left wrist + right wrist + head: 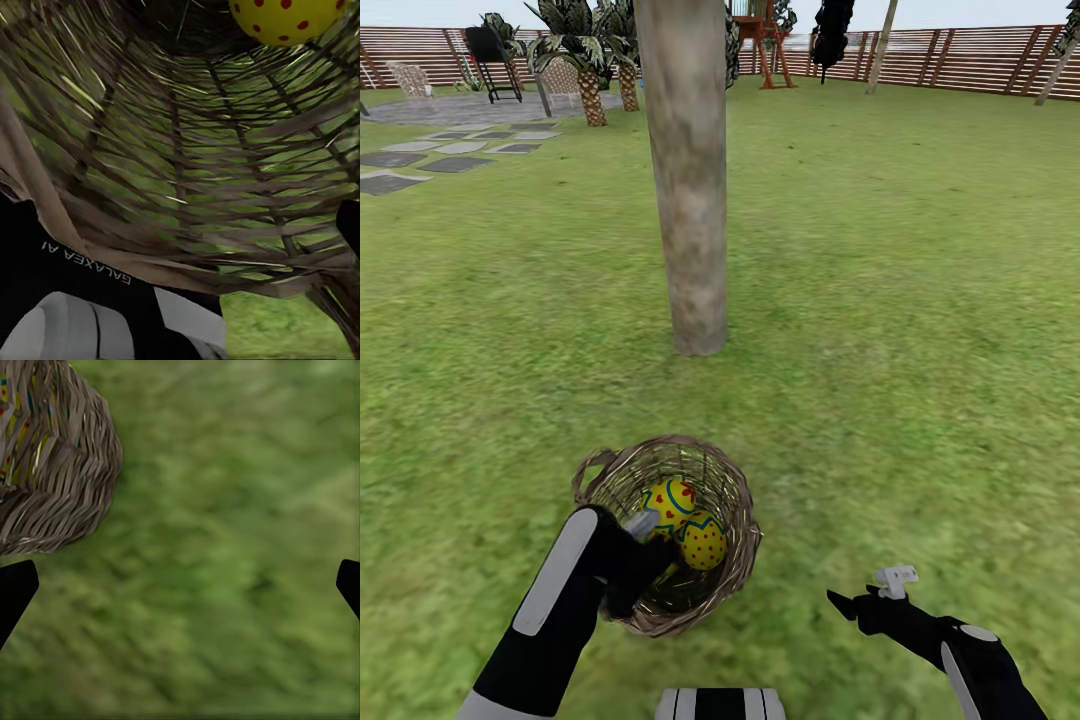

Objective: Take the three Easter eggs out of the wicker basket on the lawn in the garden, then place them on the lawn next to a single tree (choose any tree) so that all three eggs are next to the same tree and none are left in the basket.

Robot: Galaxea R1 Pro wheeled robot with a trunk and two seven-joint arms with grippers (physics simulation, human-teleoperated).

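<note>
The wicker basket (732,500) sits on the lawn (920,300) just in front of me, about a metre short of the tree (688,200) with its thick grey-beige trunk. Three yellow Easter eggs (668,499) (704,542) with red dots and blue zigzags lie inside it. My left gripper (647,548) reaches down into the basket beside the eggs; its wrist view looks along the woven wall (187,150), with one egg (289,19) ahead and nothing between the spread fingers. My right gripper (865,592) (180,585) hovers open over grass right of the basket (52,472).
Grey patio and stepping stones (450,150) lie far left, with short palms (592,90) and a black grill (495,60) beside them. A wooden playset (765,40) and the slatted fence (960,55) close the far side. Open grass surrounds the trunk.
</note>
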